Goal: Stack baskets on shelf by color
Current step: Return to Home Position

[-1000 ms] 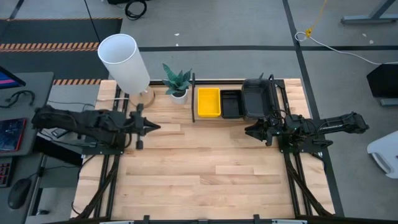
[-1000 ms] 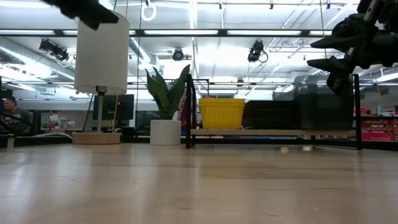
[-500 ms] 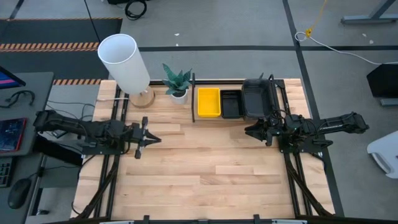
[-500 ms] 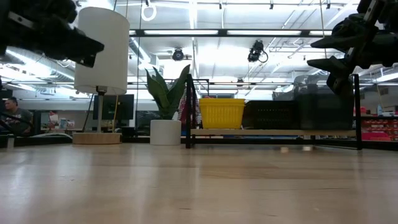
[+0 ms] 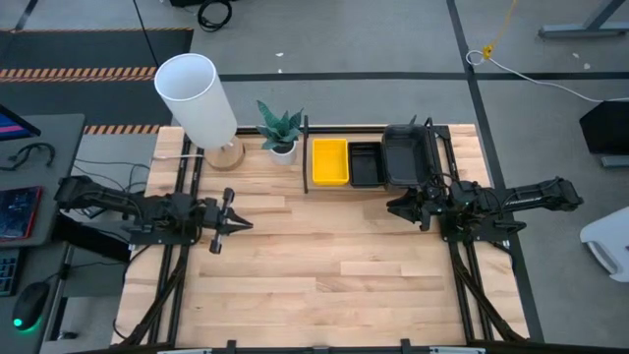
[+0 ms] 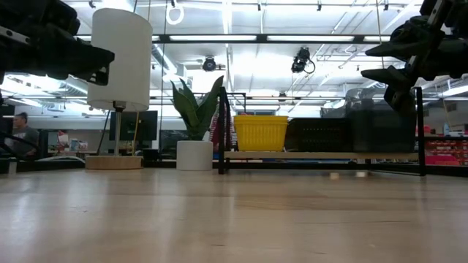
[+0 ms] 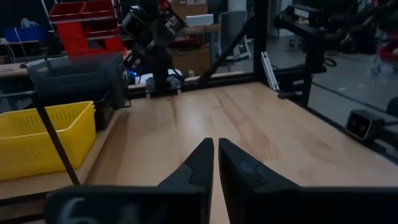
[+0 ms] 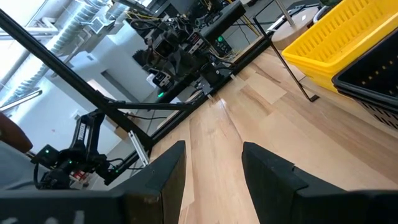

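Note:
Three stacks of baskets stand side by side on the shelf (image 5: pixel 307 157) at the table's far edge: yellow (image 5: pixel 329 160), black mesh (image 5: pixel 366 165) and dark grey (image 5: pixel 405 157). In the low view they rest on the shelf's wooden board (image 6: pixel 322 155). My left gripper (image 5: pixel 244 223) hovers shut over the table's left half, touching nothing; its wrist view shows the fingers (image 7: pixel 216 149) closed together. My right gripper (image 5: pixel 393 207) hangs open in the air just in front of the dark grey stack; its wrist view (image 8: pixel 214 155) shows an empty gap.
A white cylindrical lamp (image 5: pixel 197 93) and a small potted plant (image 5: pixel 280 128) stand at the far left, beside the shelf. Bare wooden tabletop (image 5: pixel 324 265) spreads between the arms and toward the near edge. A person (image 6: pixel 18 131) sits far off in the room.
My left gripper has moved toward the table's near edge and come down. It stays shut. The right arm and the baskets have kept still.

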`<state>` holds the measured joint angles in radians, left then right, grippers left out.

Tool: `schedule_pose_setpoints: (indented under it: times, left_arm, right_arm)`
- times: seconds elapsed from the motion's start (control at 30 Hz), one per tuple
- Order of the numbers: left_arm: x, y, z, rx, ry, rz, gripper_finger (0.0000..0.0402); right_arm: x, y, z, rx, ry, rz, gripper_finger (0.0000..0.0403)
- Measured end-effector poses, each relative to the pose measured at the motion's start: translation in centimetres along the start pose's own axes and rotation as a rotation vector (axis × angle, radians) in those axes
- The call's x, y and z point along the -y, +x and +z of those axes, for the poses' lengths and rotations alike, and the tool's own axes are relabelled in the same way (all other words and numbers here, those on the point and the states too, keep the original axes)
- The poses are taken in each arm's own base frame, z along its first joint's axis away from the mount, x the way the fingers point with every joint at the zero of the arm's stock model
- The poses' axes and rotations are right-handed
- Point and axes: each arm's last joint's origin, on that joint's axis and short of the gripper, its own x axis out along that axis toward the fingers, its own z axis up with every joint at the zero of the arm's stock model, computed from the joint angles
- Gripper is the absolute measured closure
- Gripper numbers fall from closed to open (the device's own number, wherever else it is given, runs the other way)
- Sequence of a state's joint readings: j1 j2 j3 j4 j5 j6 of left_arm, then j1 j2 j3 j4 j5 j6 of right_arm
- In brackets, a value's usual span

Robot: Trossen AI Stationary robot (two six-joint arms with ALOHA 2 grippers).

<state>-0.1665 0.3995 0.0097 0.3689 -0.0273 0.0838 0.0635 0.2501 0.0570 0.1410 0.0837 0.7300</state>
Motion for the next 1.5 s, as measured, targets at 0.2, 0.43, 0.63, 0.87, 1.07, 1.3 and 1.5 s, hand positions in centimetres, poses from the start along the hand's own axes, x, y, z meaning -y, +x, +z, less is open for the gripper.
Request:
schedule_pose_setpoints:
  times: [0.2, 0.43, 0.63, 0.87, 1.07, 1.3, 1.5]
  left_arm:
    - [0.01, 0.0, 0.03, 0.003, 0.058, -0.002, 0.0378]
    - [0.01, 0.0, 0.03, 0.003, 0.058, -0.002, 0.0368]
    - [0.01, 0.01, 0.02, 0.003, 0.058, -0.002, 0.0369]
    - [0.01, 0.01, 0.02, 0.002, 0.058, -0.002, 0.0378]
    - [0.01, 0.01, 0.02, 0.002, 0.058, -0.002, 0.0369]
    - [0.01, 0.01, 0.02, 0.002, 0.058, -0.002, 0.037]
    - [0.01, 0.01, 0.02, 0.002, 0.058, -0.002, 0.0378]
  right_arm:
    - [0.0, 0.0, 0.0, 0.0, 0.0, 0.0, 0.024]
    - [0.0, 0.0, 0.0, 0.0, 0.0, 0.0, 0.024]
    - [0.0, 0.0, 0.0, 0.0, 0.0, 0.0, 0.024]
    - [0.0, 0.0, 0.0, 0.0, 0.0, 0.0, 0.024]
    - [0.0, 0.0, 0.0, 0.0, 0.0, 0.0, 0.024]
    - [0.0, 0.0, 0.0, 0.0, 0.0, 0.0, 0.024]
    - [0.0, 0.0, 0.0, 0.0, 0.0, 0.0, 0.024]
